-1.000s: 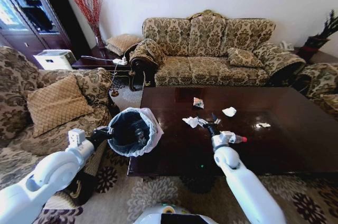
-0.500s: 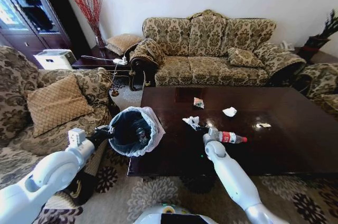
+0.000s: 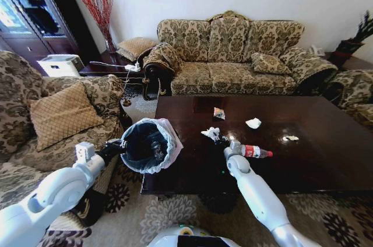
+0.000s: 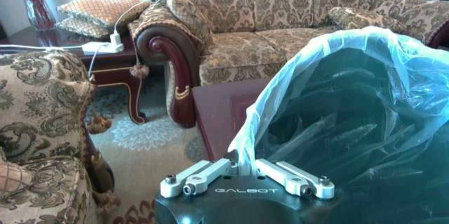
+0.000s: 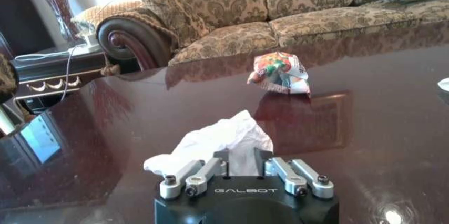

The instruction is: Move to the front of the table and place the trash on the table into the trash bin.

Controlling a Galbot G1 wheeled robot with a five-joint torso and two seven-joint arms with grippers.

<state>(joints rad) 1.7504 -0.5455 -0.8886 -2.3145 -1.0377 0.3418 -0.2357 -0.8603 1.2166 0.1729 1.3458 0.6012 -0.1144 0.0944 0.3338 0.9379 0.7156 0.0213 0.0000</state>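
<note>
Crumpled white paper wad (image 5: 217, 142) on the table (image 3: 326, 159) near its front left part, pinched between the narrowed fingers of the right gripper (image 5: 242, 158). Printed wrapper (image 5: 279, 72) lying just beyond, red-labelled bottle (image 3: 254, 152) beside the arm. Trash bin (image 3: 147, 145) held off the table's left edge, its bag rim clamped in the left gripper (image 4: 244, 169).

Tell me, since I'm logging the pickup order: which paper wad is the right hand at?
The wad nearest the bin, at the right hand. The other two lie apart, farther right.
</note>
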